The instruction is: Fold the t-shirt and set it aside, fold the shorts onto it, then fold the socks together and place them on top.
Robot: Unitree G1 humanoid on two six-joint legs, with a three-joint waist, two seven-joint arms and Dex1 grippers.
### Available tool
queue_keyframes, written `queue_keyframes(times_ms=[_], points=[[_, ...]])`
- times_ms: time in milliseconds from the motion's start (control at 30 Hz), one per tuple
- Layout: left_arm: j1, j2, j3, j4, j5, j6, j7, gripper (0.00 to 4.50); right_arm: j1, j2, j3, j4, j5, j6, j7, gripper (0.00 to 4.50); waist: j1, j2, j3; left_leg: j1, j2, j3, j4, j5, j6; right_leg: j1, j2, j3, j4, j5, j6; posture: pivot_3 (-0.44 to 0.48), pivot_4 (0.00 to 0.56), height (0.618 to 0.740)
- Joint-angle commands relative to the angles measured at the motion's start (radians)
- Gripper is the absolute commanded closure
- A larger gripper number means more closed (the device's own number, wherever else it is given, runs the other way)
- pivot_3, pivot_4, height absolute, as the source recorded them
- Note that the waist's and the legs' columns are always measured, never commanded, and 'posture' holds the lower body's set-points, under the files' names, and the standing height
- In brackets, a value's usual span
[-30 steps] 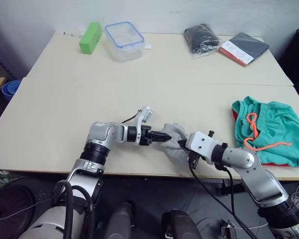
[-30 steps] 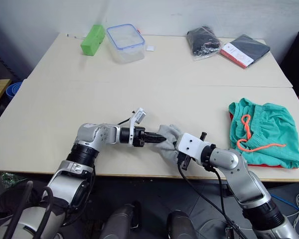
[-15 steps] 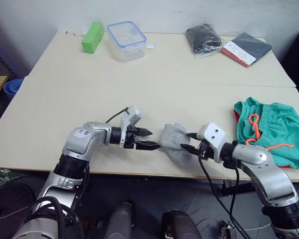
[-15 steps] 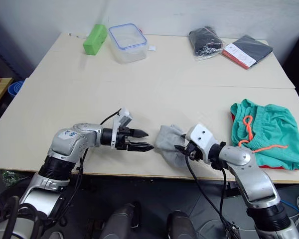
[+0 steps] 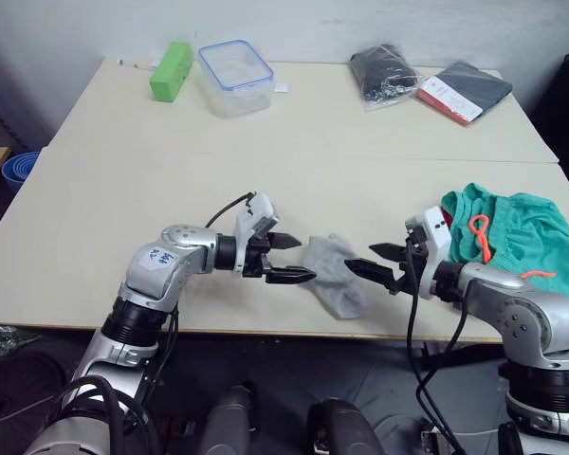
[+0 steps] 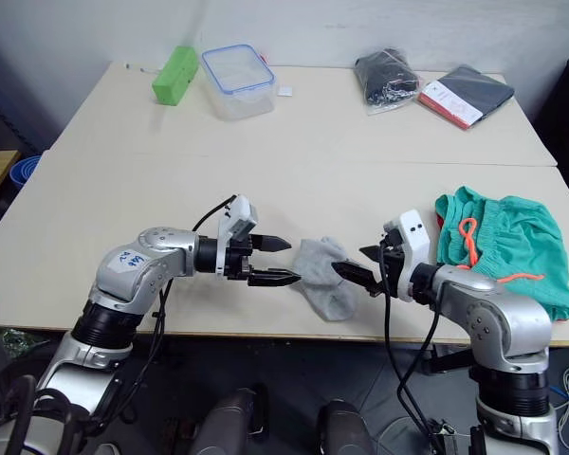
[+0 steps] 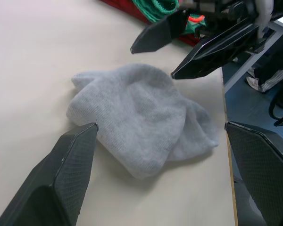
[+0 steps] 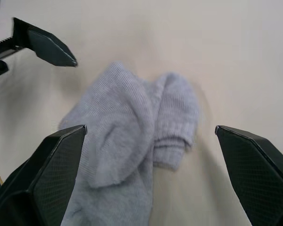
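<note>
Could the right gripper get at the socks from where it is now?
Probably yes: the right gripper is open, aimed at the socks beside it, with nothing between them.

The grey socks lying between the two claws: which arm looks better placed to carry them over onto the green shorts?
Probably the right. Both the left gripper and right gripper flank the socks, open, but the shorts lie on the right arm's side.

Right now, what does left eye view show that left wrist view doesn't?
Left eye alone: the green block, clear lidded box, black bagged bundle and dark packet at the table's far edge. Both: floor past the table's near edge, the grey socks lying loose between the open left gripper and open right gripper, and the teal shorts.
</note>
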Motion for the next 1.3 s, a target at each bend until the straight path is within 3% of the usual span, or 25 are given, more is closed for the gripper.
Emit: queue_keyframes(times_ms=[33,200,300,633,700,1000,1300], points=[[-0.002,0.011,0.000,-0.049,0.002,-0.021,-0.001,0.00,-0.022,0.035,0.031,0.012,0.024,0.017,-0.020,0.04,0.000,0.000,0.000,-0.001,0.000,0.000,0.000,0.000,0.000,-0.001,0.000,0.000,0.000,0.000,0.000,0.000,0.150,0.740],[0.002,0.019,-0.002,-0.053,0.006,-0.024,0.000,0.00,-0.030,0.096,0.105,0.043,0.006,0.011,-0.041,0.04,-0.003,0.000,0.000,-0.004,0.000,0.001,0.000,0.000,0.000,-0.007,0.000,0.001,0.003,0.000,0.000,0.000,0.150,0.740],[0.005,0.022,-0.002,-0.054,0.006,-0.026,0.001,0.00,-0.022,0.106,0.144,0.071,-0.023,-0.012,-0.051,0.59,-0.004,0.000,0.000,-0.004,0.000,0.002,0.000,0.001,0.000,-0.007,0.000,0.002,0.003,0.000,0.000,0.000,0.150,0.740],[0.019,0.024,0.002,-0.067,0.006,-0.030,0.012,0.00,0.007,0.118,0.158,0.056,-0.016,-0.039,-0.056,3.86,-0.023,0.000,-0.001,-0.004,0.001,0.003,0.000,0.001,0.000,-0.008,0.001,0.003,0.004,0.000,0.000,0.000,0.150,0.740],[0.022,0.024,0.002,-0.068,0.005,-0.032,0.013,0.00,0.009,0.120,0.150,0.047,-0.005,-0.035,-0.060,4.31,-0.023,0.000,-0.001,-0.004,0.001,0.003,0.000,0.001,0.000,-0.008,0.001,0.003,0.004,0.000,0.000,0.000,0.150,0.740],[0.023,-0.005,0.025,-0.072,-0.017,-0.042,0.028,0.00,0.001,0.073,-0.035,-0.067,0.143,0.059,-0.081,4.37,-0.020,0.000,0.000,-0.007,0.000,0.003,0.000,0.001,0.000,-0.012,0.000,0.003,0.005,0.000,0.000,0.000,0.150,0.740],[0.029,-0.038,0.046,-0.067,-0.040,-0.050,0.041,0.00,0.001,-0.227,-0.345,-0.050,0.278,0.150,-0.026,4.37,-0.013,0.001,0.000,-0.008,0.000,0.003,0.000,0.001,0.001,-0.012,0.000,0.003,0.005,0.000,0.000,0.000,0.150,0.740]])
